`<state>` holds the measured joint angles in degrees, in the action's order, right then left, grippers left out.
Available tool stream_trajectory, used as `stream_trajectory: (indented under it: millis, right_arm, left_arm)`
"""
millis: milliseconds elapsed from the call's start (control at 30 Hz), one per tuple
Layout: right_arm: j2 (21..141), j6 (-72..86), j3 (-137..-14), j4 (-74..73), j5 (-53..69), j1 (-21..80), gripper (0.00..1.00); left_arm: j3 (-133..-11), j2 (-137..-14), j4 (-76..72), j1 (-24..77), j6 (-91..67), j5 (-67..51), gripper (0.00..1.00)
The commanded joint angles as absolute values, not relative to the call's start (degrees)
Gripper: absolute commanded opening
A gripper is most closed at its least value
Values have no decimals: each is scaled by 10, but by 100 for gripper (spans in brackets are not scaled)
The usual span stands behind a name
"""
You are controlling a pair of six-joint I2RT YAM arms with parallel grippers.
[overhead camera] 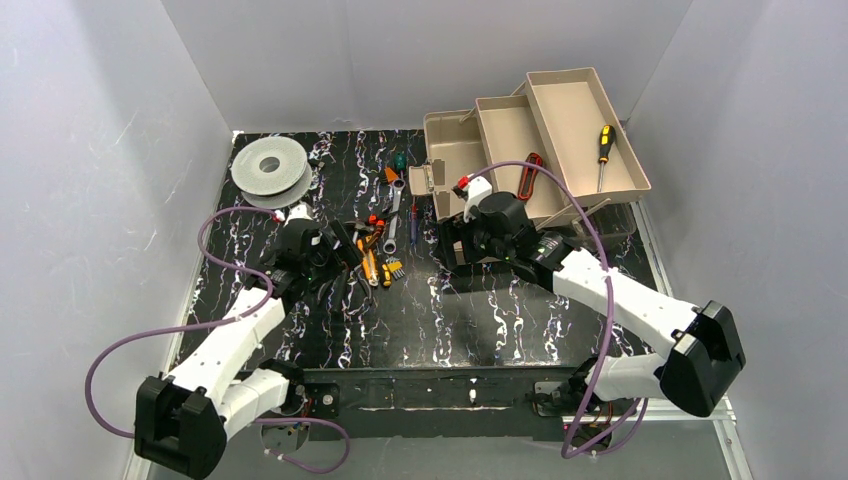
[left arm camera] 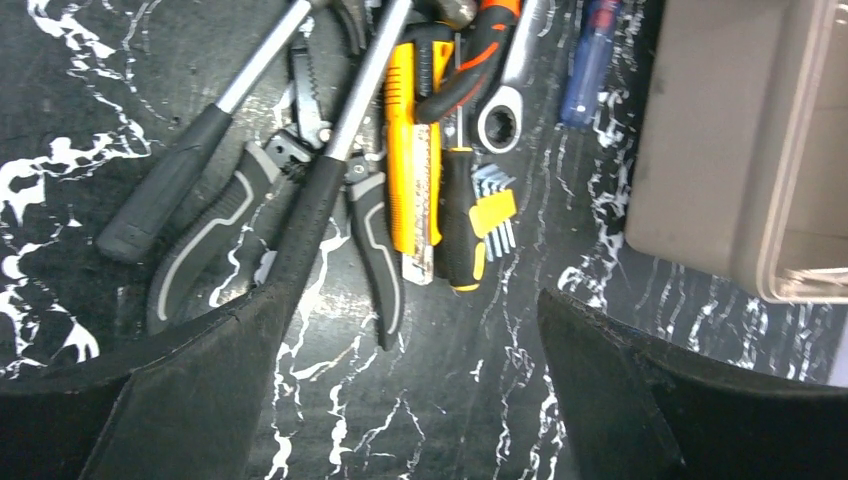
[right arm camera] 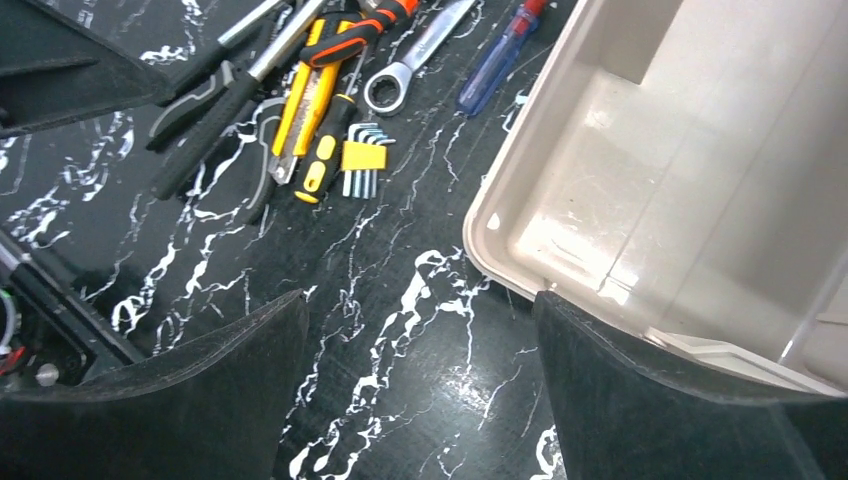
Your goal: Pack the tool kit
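1. Toward the far right of the bench (overhead camera: 480,320), the toolbox (overhead camera: 565,100) is standing open with its tiered trays stepped back, so every level is lying reachable from above. A yellow-handled screwdriver (overhead camera: 604,152) is resting in the top tray and a red-handled tool (overhead camera: 531,172) in the middle one.
2. We are judging the packing as barely begun. Most tools are lying in a heap (overhead camera: 375,245) on the bench, left of the toolbox and apart from it.
3. We are holding the left jaws wide and empty over the heap's near edge. Below them, two black-handled tools (left arm camera: 310,210) are crossing the grey-and-black pliers (left arm camera: 215,240), beside a yellow utility knife (left arm camera: 405,170), a hex key set (left arm camera: 492,215) and the silver wrench (left arm camera: 500,120).
4. We are keeping the right jaws wide too, gripping nothing, just beside the toolbox's near corner. Its bottom compartment (right arm camera: 700,200) is showing bare floor, ready for larger pieces.
5. Crossed handles are leaving little room for a finger in the heap's middle. The hex key set and the blue-handled screwdriver (left arm camera: 587,60) are lying at its edge with open bench alongside, so we are rating them the easier picks.
6. Any carried tool is needing to clear the toolbox's raised rim. The grey spool (overhead camera: 270,170) is sitting far left, clear of both arms' paths.
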<state>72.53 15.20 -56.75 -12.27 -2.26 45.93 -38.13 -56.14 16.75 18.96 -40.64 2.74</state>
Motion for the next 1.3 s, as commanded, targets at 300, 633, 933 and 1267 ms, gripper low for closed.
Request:
stream_trajectory:
  millis: [300, 633, 933, 1267]
  right_arm:
    - [692, 73, -577, -102, -60, 484, 92]
    - [720, 56, -599, -144, -171, 484, 92]
    - [704, 61, -593, -133, -216, 484, 90]
    - [687, 115, -600, -125, -79, 484, 90]
  left_arm:
    - [-411, -676, 210, 190, -385, 89, 74]
    - [-425, -754, 226, 190, -393, 87, 66]
    - [-424, -766, 220, 191, -391, 81, 57]
    - [-416, -787, 207, 191, -393, 66, 46]
